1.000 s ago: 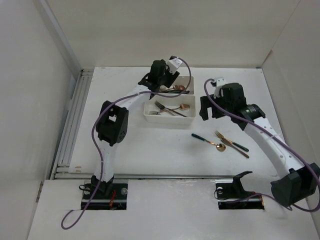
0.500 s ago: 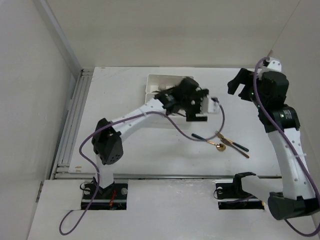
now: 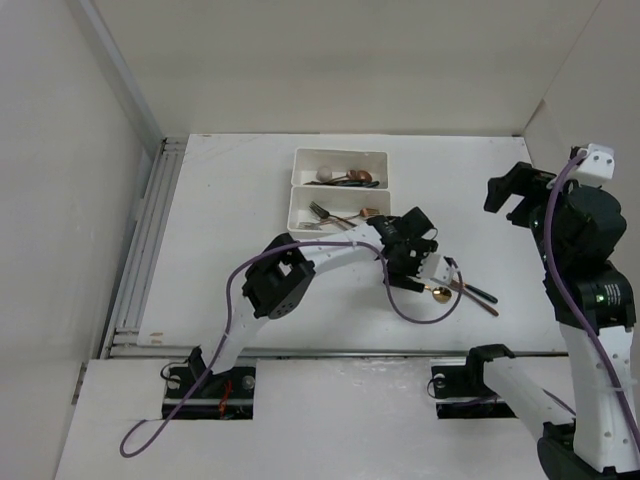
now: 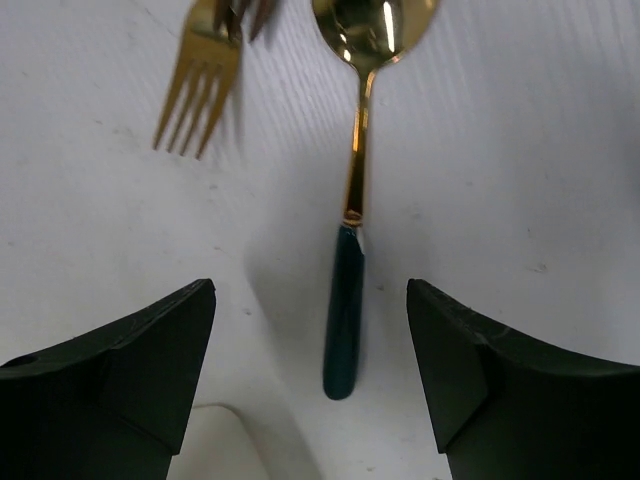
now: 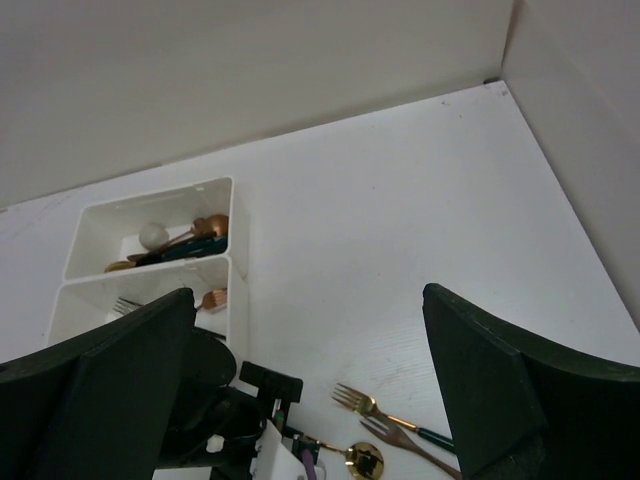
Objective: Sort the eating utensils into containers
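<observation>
At back-centre of the table (image 3: pixel 230 190): containers (image 3: pixel 293 185), two joined white trays, utensils (image 3: pixel 345 216) inside both. Just right of them: left gripper (image 4: pixel 310 300) low over the table, jaws spread wide, gripping nothing. Between its fingers (image 4: pixel 150 350), untouched: gold spoon (image 4: pixel 348 250) lying flat, green handle toward the gripper, bowl pointing away, long axis straight out from the jaws. Left of the bowl: gold fork (image 4: pixel 200 75), tines toward the gripper. Far right: right gripper (image 5: pixel 308 295) raised, jaws fully apart, empty.
</observation>
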Robot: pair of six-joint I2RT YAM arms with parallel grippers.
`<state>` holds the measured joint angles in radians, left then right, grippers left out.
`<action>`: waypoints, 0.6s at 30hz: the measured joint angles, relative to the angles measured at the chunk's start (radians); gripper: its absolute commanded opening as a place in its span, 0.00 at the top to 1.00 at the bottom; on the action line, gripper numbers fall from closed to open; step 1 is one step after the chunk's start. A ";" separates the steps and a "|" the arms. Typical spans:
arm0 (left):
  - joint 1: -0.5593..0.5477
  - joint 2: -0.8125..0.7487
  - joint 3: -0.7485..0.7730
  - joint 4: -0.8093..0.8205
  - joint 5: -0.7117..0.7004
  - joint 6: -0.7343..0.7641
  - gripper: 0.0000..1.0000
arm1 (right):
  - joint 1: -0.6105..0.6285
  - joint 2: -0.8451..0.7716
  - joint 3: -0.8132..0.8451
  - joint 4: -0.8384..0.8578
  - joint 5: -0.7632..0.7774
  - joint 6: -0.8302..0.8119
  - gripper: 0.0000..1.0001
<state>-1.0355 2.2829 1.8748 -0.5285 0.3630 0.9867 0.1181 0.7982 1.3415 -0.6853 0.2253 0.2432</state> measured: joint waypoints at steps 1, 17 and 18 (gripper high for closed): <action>-0.002 0.009 0.023 -0.005 -0.001 0.002 0.28 | 0.000 0.000 0.000 -0.009 0.000 -0.009 0.00; -0.012 0.123 0.209 -0.356 0.085 0.148 0.81 | 0.000 -0.024 0.026 -0.050 -0.016 -0.087 0.00; -0.012 0.123 0.212 -0.374 0.084 0.154 1.00 | 0.000 -0.024 0.026 -0.051 -0.016 -0.087 0.00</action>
<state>-1.0477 2.4058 2.0872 -0.9028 0.4473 1.1404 0.1181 0.7746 1.3670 -0.7361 0.2092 0.1558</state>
